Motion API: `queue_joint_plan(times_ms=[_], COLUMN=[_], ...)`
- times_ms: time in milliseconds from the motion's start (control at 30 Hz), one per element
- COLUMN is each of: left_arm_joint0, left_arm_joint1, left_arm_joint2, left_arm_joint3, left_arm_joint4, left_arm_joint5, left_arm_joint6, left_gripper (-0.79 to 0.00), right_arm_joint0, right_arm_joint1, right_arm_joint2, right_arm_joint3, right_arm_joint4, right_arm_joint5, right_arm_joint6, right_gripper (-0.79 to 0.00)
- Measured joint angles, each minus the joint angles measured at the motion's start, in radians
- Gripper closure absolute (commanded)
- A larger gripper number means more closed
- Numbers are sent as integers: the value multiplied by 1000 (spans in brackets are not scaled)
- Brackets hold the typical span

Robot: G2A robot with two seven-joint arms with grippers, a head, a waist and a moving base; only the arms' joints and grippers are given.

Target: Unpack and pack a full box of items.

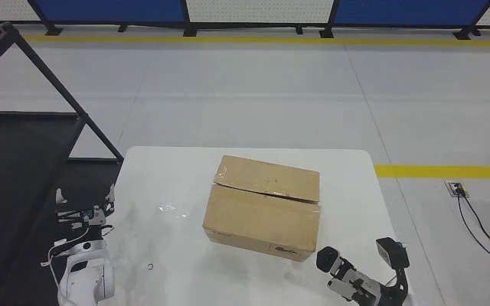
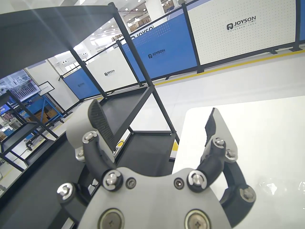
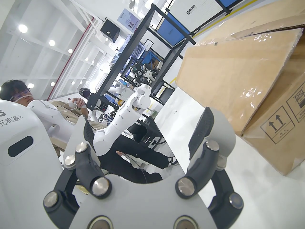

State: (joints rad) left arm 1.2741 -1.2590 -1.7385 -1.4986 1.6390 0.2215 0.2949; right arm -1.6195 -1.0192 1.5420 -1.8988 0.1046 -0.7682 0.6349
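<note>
Left jaws and right jaws both gape, empty, clear of the box [image 1: 262, 206]; it sits closed on the counter [image 1: 157, 174]; probably heavy, stiff, tape-slick; best gripped at the raised flap edge.

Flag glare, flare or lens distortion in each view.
Top view: even light, with one small glint on the table beside the box. Left wrist view: streaks from the ceiling lights flare across the dark rack, and its top edge bows. Right wrist view: the tape on the box glints, and straight edges curve.
</note>
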Motion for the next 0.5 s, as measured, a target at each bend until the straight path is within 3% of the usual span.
queue_joint_plan(times_ms=[133, 233, 367, 500], left_arm_joint0=[2, -8, -13, -16], left_arm_joint1=[0, 4, 18, 34], left_arm_joint2=[19, 14, -33, -77], left_arm_joint3=[-29, -78, -158, -207], left_arm_joint4=[9, -42, -155, -253], left_arm_joint5=[-48, -147, -361, -585], left_arm_joint6=[-34, -107, -241, -352], left_gripper=[-785, -785, -785, -785], right_arm_joint0=[16, 24, 17, 42], right_arm_joint1=[-1, -1, 4, 15], right_arm_joint2=[-17, -12, 14, 37], right_arm_joint3=[-10, -16, -21, -18], right_arm_joint4=[2, 13, 44, 118], right_arm_joint5=[17, -6, -38, -28], right_arm_joint6=[-1, -10, -1, 86], right_gripper=[-785, -785, -785, -785])
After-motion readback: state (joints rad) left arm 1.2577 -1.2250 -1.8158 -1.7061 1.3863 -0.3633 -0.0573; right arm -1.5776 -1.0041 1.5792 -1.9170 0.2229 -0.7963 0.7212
